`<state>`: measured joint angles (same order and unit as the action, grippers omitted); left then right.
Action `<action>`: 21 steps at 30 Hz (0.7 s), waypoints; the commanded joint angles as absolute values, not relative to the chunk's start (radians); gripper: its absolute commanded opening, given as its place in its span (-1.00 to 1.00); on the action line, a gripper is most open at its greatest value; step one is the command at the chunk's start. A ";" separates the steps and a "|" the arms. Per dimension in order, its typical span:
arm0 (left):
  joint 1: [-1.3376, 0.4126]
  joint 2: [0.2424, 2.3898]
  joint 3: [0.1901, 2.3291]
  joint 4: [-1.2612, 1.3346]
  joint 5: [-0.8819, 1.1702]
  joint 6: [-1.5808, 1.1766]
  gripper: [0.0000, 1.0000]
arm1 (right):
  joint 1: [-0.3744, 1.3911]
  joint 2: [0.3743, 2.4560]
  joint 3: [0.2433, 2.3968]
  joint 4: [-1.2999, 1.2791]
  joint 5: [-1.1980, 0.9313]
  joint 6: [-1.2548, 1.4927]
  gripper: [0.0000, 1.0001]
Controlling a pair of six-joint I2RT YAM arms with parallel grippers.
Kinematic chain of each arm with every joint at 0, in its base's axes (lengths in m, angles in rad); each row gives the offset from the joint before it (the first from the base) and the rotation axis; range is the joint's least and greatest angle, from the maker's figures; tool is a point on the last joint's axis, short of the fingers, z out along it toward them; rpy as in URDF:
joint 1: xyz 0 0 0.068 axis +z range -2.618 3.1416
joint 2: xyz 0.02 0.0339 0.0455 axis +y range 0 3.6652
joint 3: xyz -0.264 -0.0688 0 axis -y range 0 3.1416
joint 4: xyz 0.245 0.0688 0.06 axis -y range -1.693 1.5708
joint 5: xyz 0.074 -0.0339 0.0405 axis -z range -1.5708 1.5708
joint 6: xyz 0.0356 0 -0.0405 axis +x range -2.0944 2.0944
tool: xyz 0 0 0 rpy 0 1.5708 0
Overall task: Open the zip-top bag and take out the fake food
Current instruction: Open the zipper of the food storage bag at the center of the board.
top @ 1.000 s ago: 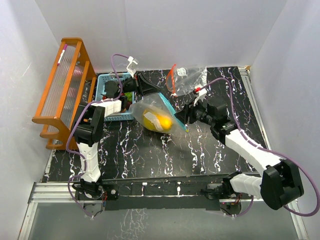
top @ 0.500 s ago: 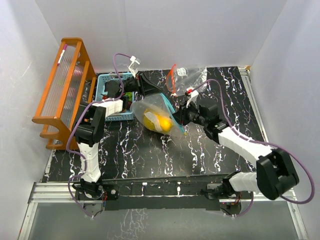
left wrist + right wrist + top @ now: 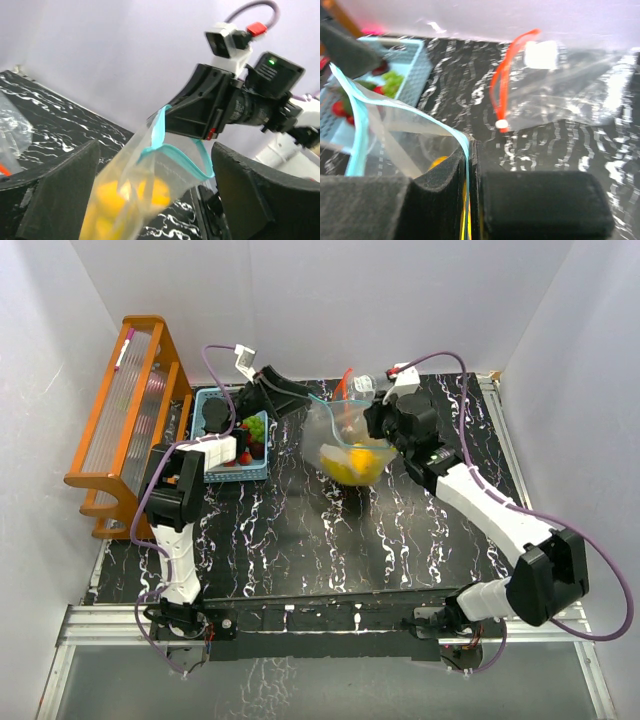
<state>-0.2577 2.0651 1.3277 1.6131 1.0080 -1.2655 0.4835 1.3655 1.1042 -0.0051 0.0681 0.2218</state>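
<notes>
**A zip-top bag is hanging open between two robot arms over a black marbled surface.**
At left, green and red fake food is lying in the light-blue basket. The left gripper is hovering at the bag's teal rim, jaws spread wide. Yellow fruit is sagging in the bag's bottom. The right gripper is pinching the rim's right side, jaws clenched.

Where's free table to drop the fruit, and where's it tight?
Free: wide front strip of table between the held zip-top bag and the base rail; also right of the right arm. Crowded: back row with blue basket, second clear bag, left gripper and right gripper.
</notes>
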 commanded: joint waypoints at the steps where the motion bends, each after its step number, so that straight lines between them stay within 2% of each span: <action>1: -0.251 2.009 1.310 1.516 0.871 -1.174 0.92 | 0.480 1.291 1.162 -0.065 0.383 0.170 -0.85; 7: -0.259 1.985 1.302 1.417 0.827 -1.105 0.89 | 0.486 1.281 1.156 -0.083 0.393 0.174 -0.85; 13: -0.270 1.993 1.240 1.428 0.830 -1.114 0.59 | 0.588 1.378 0.993 0.002 0.332 0.300 -0.85; 18: -0.295 1.942 1.139 1.386 0.795 -1.057 0.52 | 0.703 1.531 0.968 0.056 0.201 0.402 -0.85; 21: -0.315 1.852 1.049 1.293 0.754 -0.966 0.38 | 0.709 1.601 0.972 0.081 0.143 0.454 -0.85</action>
<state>-0.2855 2.0132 1.1233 1.3628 0.8097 -1.0828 0.6971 1.5551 0.9649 -0.0200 0.2363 0.3500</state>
